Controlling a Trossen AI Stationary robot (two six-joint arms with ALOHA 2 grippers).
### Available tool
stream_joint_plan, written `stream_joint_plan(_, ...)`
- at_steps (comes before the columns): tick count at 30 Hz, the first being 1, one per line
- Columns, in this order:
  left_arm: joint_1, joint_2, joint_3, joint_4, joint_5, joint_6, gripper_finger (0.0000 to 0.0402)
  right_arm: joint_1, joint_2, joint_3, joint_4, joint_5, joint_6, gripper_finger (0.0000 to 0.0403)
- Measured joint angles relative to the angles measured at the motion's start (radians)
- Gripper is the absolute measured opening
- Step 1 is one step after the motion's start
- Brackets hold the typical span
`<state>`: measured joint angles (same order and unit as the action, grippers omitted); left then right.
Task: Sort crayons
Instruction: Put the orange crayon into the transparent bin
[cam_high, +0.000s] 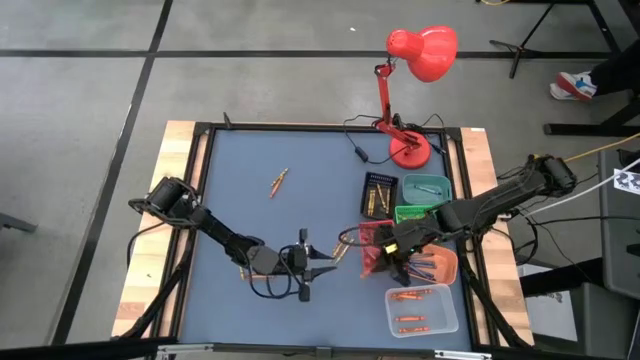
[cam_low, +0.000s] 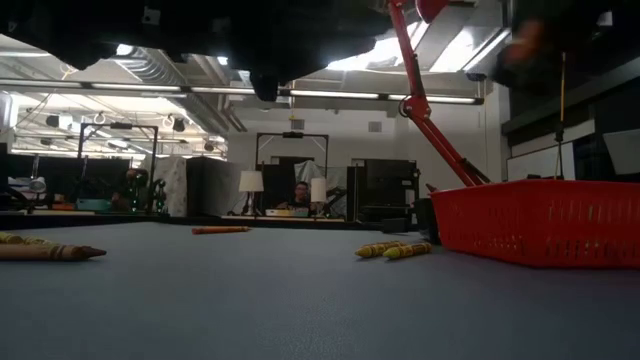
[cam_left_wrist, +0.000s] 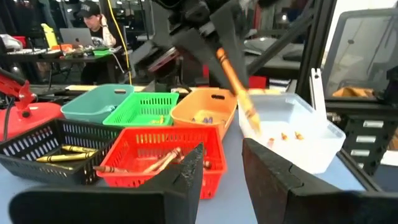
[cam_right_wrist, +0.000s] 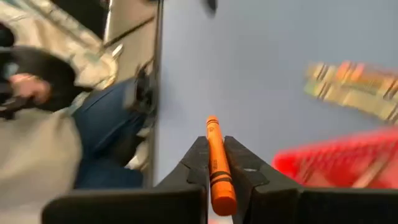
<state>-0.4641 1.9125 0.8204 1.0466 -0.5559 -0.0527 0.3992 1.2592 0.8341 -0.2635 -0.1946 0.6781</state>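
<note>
Right claw (cam_right_wrist: 214, 163) pinches slim paper-wrapped orange crayon (cam_right_wrist: 217, 167) above ribbed red tray (cam_high: 377, 248).

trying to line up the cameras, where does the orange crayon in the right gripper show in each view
High view: not discernible; right gripper sits over the red tray.
Low view: orange blur at the top right.
Left wrist view: orange crayon slants down above the clear bin.
Right wrist view: pinched between the fingers, centre bottom.
Shared landmark: the red tray.

Our left dark two-finger gripper (cam_high: 322, 257) reaches well above the table's near middle, fingers (cam_left_wrist: 273, 177) spread apart; our right dark two-finger gripper (cam_right_wrist: 219, 167) is pinched around an orange wax crayon (cam_right_wrist: 218, 167)
</note>
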Motion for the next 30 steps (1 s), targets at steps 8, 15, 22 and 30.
stream_joint_plan(8, 0.0, 0.0, 0.0, -0.043, 0.0, 0.0, 0.0098, 0.077, -0.026, 0.0, -0.219, -0.224, 0.112, 0.0026)
stream_joint_plan(15, 0.001, 0.0, 0.0, -0.052, 0.0, 0.0, 0.0098, 0.201, -0.026, 0.0, -0.296, -0.221, 0.233, 0.003)
stream_joint_plan(22, 0.001, 0.0, 0.0, -0.054, 0.0, 0.0, 0.0098, 0.278, -0.026, 0.0, -0.293, -0.18, 0.286, 0.003)
stream_joint_plan(30, 0.003, 0.0, 0.0, -0.053, 0.0, -0.026, 0.0098, 0.281, -0.026, 0.0, -0.292, -0.174, 0.313, 0.0031)
